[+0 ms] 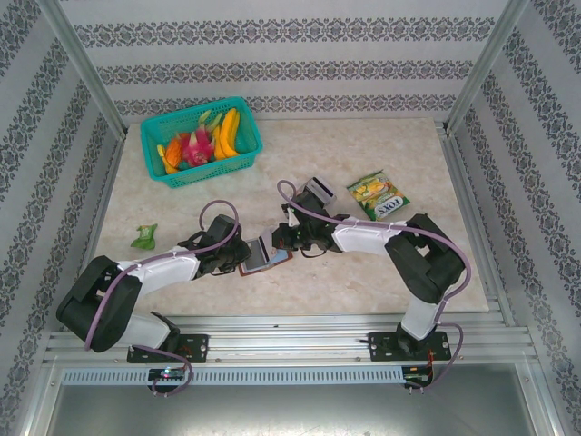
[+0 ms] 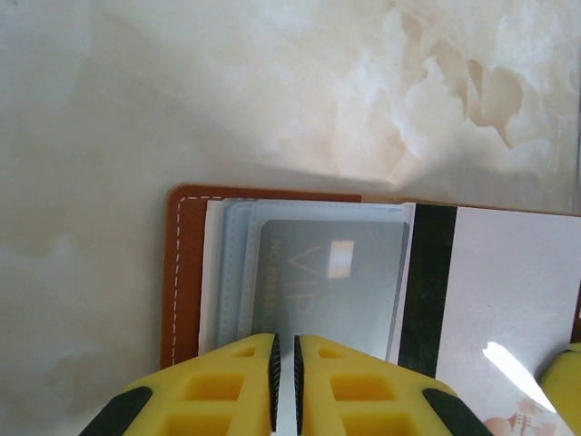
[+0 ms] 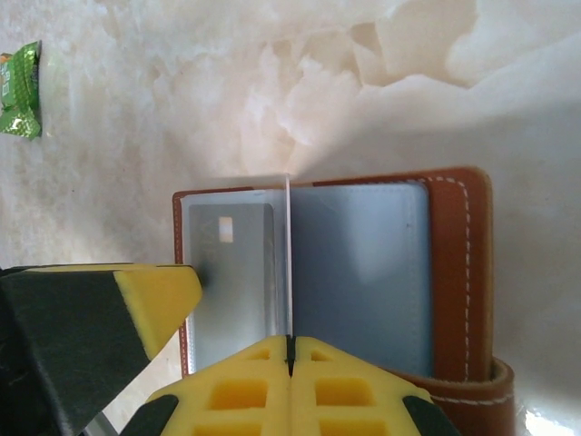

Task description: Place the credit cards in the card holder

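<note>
Near the middle of the bench (image 1: 363,272), the brown card holder (image 1: 263,257) lies open. Both arms reach in and meet over it. The left gripper (image 1: 234,256) is at its left side. The right gripper (image 1: 281,243) is at its right side.

From the left wrist, the left gripper (image 2: 284,350) hangs over the holder's clear pockets. Its yellow fingers (image 2: 227,386) are almost together, with just a thin slit between them. I cannot tell if they pinch anything. A grey card (image 2: 331,282) with big pale letters sits inside a clear pocket. Just to the right of it is a white card (image 2: 508,282) with a black stripe down one side. It covers the right part of the holder.

From the right wrist, the right gripper (image 3: 289,350) is closed tight on a thin card. The card is seen from its edge, so it looks like one thin line. It runs along the middle of the holder, between the two clear pages. One yellow finger of the left gripper is at the left page, next to the grey card.

At the back left of the bench is a teal basket (image 1: 151,145) full of toy fruit. A snack packet (image 1: 379,195) lies to the right, well apart from the holder. A small green packet (image 1: 143,237) lies to the left.
</note>
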{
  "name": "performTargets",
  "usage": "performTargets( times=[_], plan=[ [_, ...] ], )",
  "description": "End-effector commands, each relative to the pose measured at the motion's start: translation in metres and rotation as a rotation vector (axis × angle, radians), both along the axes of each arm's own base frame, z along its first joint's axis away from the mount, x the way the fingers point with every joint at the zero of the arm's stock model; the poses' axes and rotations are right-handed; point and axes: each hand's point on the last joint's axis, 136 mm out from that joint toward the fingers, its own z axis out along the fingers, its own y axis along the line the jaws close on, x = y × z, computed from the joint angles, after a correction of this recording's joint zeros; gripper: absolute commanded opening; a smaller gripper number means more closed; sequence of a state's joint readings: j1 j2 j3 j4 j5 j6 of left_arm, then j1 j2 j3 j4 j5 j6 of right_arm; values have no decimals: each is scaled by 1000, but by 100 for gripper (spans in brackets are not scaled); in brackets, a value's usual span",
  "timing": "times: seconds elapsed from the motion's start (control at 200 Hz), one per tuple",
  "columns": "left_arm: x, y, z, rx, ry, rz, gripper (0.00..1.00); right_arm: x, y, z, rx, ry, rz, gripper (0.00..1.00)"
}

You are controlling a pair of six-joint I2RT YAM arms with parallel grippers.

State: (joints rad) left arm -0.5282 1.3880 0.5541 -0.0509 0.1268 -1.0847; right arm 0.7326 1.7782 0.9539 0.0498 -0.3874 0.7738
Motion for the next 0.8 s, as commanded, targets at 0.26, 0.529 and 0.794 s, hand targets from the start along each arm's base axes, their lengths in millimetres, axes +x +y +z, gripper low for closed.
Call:
performTargets(
  times=[0.26, 0.529, 0.794],
  plan=[
    [-4, 10, -10, 48, 43, 13, 15, -7, -1, -15, 73, 44, -22, 0],
    [-7, 14, -7, 52, 35, 31, 16, 2, -9, 6, 107, -1, -58, 0],
    [-7, 13, -6, 50, 32, 25, 16, 2, 0, 14, 185, 0, -68, 0]
  ],
)
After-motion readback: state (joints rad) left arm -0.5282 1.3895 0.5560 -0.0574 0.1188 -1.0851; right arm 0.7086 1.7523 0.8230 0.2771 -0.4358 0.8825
